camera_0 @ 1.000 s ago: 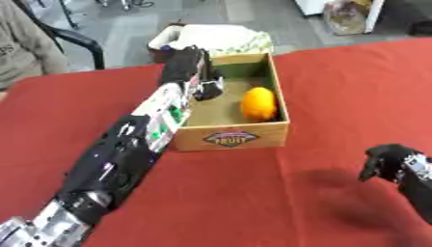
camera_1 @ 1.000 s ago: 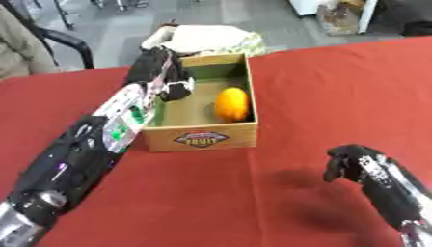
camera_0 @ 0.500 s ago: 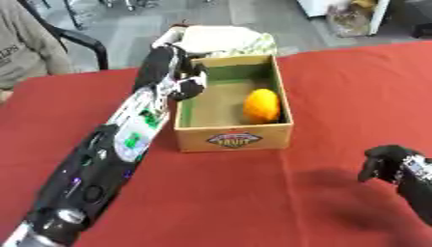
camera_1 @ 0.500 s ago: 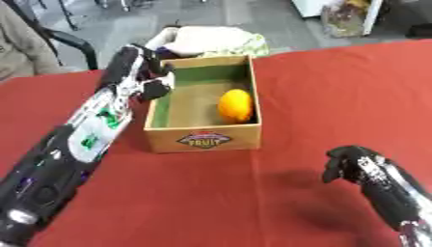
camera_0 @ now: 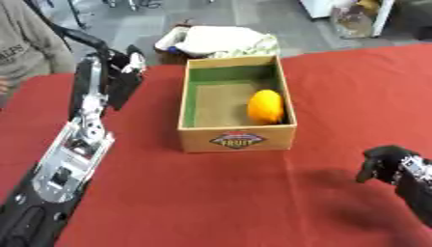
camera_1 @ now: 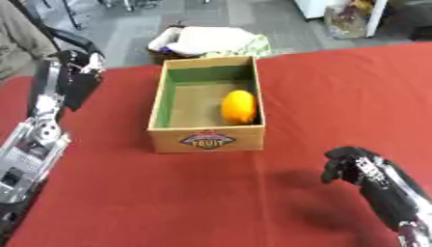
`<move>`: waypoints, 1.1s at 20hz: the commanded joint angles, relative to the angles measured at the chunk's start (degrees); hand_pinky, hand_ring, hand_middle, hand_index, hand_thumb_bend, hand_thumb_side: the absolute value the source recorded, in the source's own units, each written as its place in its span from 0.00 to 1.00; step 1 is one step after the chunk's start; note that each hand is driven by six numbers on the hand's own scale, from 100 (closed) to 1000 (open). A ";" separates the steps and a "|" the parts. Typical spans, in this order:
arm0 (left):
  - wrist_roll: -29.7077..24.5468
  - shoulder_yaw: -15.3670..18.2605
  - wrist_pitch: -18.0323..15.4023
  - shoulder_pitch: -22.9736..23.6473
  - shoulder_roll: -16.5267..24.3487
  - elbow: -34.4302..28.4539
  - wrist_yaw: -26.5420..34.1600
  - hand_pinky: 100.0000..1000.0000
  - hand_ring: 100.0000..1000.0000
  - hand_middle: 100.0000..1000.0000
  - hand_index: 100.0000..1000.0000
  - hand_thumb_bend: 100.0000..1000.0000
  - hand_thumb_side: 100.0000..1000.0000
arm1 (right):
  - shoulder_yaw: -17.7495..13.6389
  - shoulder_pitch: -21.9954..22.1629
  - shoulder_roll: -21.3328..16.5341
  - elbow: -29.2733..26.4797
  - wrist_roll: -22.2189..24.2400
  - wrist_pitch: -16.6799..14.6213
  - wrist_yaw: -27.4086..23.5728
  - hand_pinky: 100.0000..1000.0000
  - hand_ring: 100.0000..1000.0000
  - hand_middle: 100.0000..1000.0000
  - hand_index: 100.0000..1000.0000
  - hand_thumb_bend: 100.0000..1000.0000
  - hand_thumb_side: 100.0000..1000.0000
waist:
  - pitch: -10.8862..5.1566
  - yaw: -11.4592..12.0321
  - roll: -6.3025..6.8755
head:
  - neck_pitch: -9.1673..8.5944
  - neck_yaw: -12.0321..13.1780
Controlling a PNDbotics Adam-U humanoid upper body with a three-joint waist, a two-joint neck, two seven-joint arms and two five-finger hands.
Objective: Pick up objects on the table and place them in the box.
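The left robot hand (camera_0: 118,72) hangs over the red bench (camera_0: 211,193) just left of the box's far corner, its fingers seemingly relaxed and holding nothing, though the view is too blurred to be sure. The right robot hand (camera_1: 344,165) hovers low at the near right, fingers curled and empty. Between them stands the cardboard box (camera_0: 238,137), with an orange fruit (camera_0: 265,106) lying against its right wall.

red table (camera_0: 211,193), green-lined tan box (camera_0: 236,140), orange fruit (camera_0: 265,106)

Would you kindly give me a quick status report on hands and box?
Left hand left of cardboard box, empty. Right hand curled, empty, near right. Orange fruit inside box. Nothing blocking.
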 commanded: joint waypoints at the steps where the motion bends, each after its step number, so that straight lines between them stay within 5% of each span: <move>1: 2.61 1.70 -2.01 1.16 0.72 -2.71 4.10 0.48 0.46 0.44 0.51 0.00 0.72 | -0.37 -0.36 -0.60 -1.31 -0.22 -0.06 -0.12 0.52 0.49 0.47 0.65 0.00 0.70 | -0.90 0.18 -0.35 | -0.25 0.06; 22: 5.88 3.47 -6.79 7.15 -1.92 -4.95 10.65 0.48 0.47 0.45 0.51 0.00 0.82 | -0.78 -0.39 -0.67 -1.38 -0.66 -0.24 -0.26 0.52 0.49 0.47 0.65 0.00 0.70 | -0.83 0.84 -0.61 | 0.13 0.09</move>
